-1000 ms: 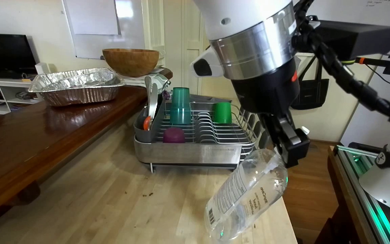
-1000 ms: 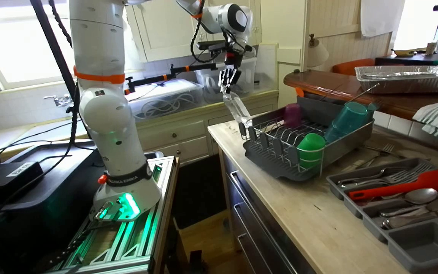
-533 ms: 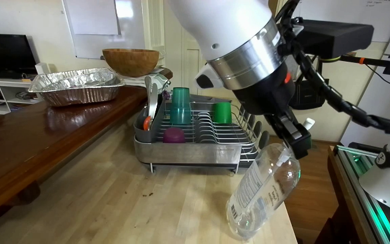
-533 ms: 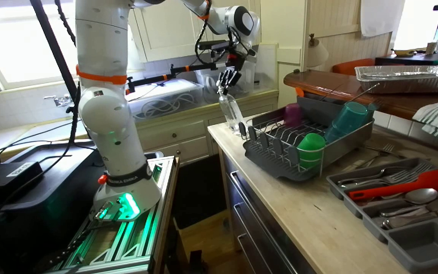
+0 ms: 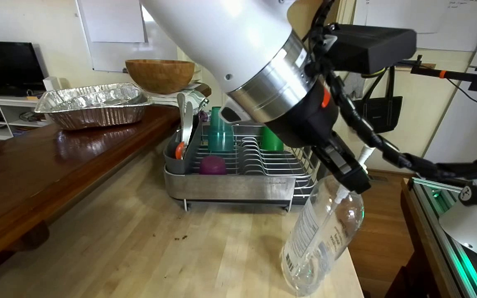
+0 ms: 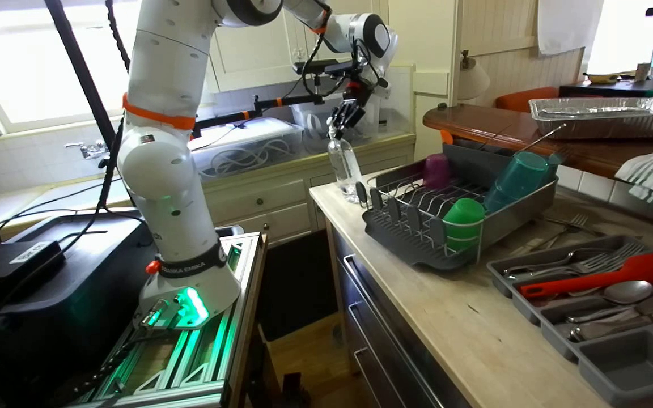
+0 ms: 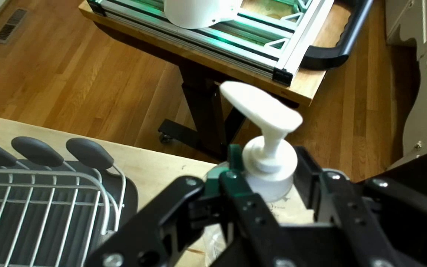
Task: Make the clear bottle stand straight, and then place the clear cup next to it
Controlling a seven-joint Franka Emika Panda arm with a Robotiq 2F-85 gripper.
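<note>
The clear bottle leans at a tilt over the counter's corner, its top toward the robot base. Its lower end is at the counter surface; I cannot tell whether it fully rests there. In an exterior view the bottle looks nearer to upright. My gripper is shut on the bottle's neck. In the wrist view the fingers sit on both sides of the white pump cap. A magenta tumbler sits upside down in the dish rack; it also shows in an exterior view.
The dish rack stands close beside the bottle, with a teal cup and green cup. Its grey prongs are near my fingers in the wrist view. A cutlery tray lies beyond the rack. The counter edge is close to the bottle.
The bottle has turned from a stronger tilt toward upright, its base shifting toward the counter's edge. My gripper has tilted with it, still shut on the neck. The magenta tumbler has not moved.
</note>
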